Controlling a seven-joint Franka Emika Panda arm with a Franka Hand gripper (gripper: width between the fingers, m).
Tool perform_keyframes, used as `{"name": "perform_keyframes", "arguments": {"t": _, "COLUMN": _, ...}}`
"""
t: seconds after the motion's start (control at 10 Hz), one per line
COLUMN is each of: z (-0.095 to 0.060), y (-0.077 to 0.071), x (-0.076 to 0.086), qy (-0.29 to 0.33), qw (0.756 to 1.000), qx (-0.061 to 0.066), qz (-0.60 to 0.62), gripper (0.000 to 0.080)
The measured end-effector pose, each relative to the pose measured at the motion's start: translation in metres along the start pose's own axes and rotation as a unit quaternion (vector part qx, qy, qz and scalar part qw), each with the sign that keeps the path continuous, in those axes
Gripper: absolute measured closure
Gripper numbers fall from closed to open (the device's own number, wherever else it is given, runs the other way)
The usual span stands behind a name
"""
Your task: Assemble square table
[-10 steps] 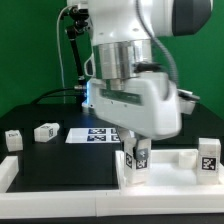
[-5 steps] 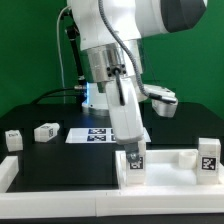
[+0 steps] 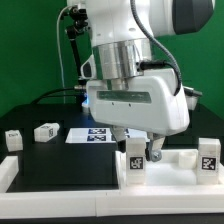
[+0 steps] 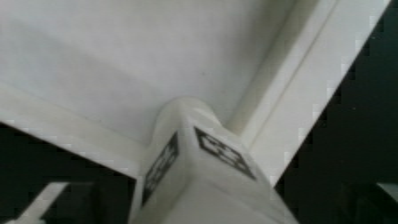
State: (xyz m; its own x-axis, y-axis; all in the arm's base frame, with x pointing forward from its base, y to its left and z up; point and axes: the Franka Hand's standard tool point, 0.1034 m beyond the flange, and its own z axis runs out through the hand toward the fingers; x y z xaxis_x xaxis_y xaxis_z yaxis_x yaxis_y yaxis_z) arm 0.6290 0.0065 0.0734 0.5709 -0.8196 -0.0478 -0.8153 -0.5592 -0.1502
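Four tagged legs (image 3: 45, 130) total, one square panel (image 3: 80, 180). One leg (image 3: 135, 162) sits at the gripper (image 3: 143, 152), can't tell if it's clamped.

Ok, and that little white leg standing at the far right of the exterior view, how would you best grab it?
Probably by its upper half, coming straight down from above. The leg stands upright with its top free, and its flat opposite sides suit a two-sided pinch. A white bar lies close beside it, so a sideways approach looks cramped.
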Motion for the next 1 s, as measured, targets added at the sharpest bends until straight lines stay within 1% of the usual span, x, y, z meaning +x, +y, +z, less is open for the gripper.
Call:
{"name": "perform_keyframes", "arguments": {"t": 0.1, "z": 0.0, "y": 0.0001, "x": 0.0001, "qy": 0.0, "qw": 0.999, "qx": 0.0, "qz": -0.036, "gripper": 0.0151}}
{"name": "perform_keyframes", "arguments": {"t": 0.2, "z": 0.0, "y": 0.0005, "x": 0.0017, "qy": 0.004, "qw": 0.995, "qx": 0.0, "qz": -0.103, "gripper": 0.0151}}
{"name": "perform_keyframes", "arguments": {"t": 0.3, "z": -0.0003, "y": 0.0008, "x": 0.0055, "qy": 0.017, "qw": 0.981, "qx": 0.001, "qz": -0.192, "gripper": 0.0151}}
{"name": "perform_keyframes", "arguments": {"t": 0.4, "z": -0.0003, "y": 0.0003, "x": 0.0073, "qy": 0.03, "qw": 0.96, "qx": -0.002, "qz": -0.277, "gripper": 0.0151}}
{"name": "perform_keyframes", "arguments": {"t": 0.5, "z": 0.0009, "y": 0.0001, "x": 0.0064, "qy": 0.033, "qw": 0.95, "qx": -0.001, "qz": -0.309, "gripper": 0.0151}}
{"name": "perform_keyframes", "arguments": {"t": 0.6, "z": 0.0012, "y": 0.0004, "x": 0.006, "qy": 0.031, "qw": 0.957, "qx": -0.001, "qz": -0.288, "gripper": 0.0151}}
{"name": "perform_keyframes", "arguments": {"t": 0.7, "z": 0.0013, "y": 0.0005, "x": 0.0061, "qy": 0.032, "qw": 0.959, "qx": -0.001, "qz": -0.283, "gripper": 0.0242}}
{"name": "perform_keyframes", "arguments": {"t": 0.8, "z": 0.0015, "y": 0.0005, "x": 0.006, "qy": 0.031, "qw": 0.961, "qx": 0.0, "qz": -0.275, "gripper": 0.0242}}
{"name": "perform_keyframes", "arguments": {"t": 0.9, "z": 0.0017, "y": 0.0005, "x": 0.0057, "qy": 0.031, "qw": 0.971, "qx": 0.001, "qz": -0.237, "gripper": 0.0436}}
{"name": "perform_keyframes", "arguments": {"t": 1.0, "z": 0.0017, "y": 0.0018, "x": 0.0071, "qy": 0.031, "qw": 0.979, "qx": 0.002, "qz": -0.202, "gripper": 0.0506}}
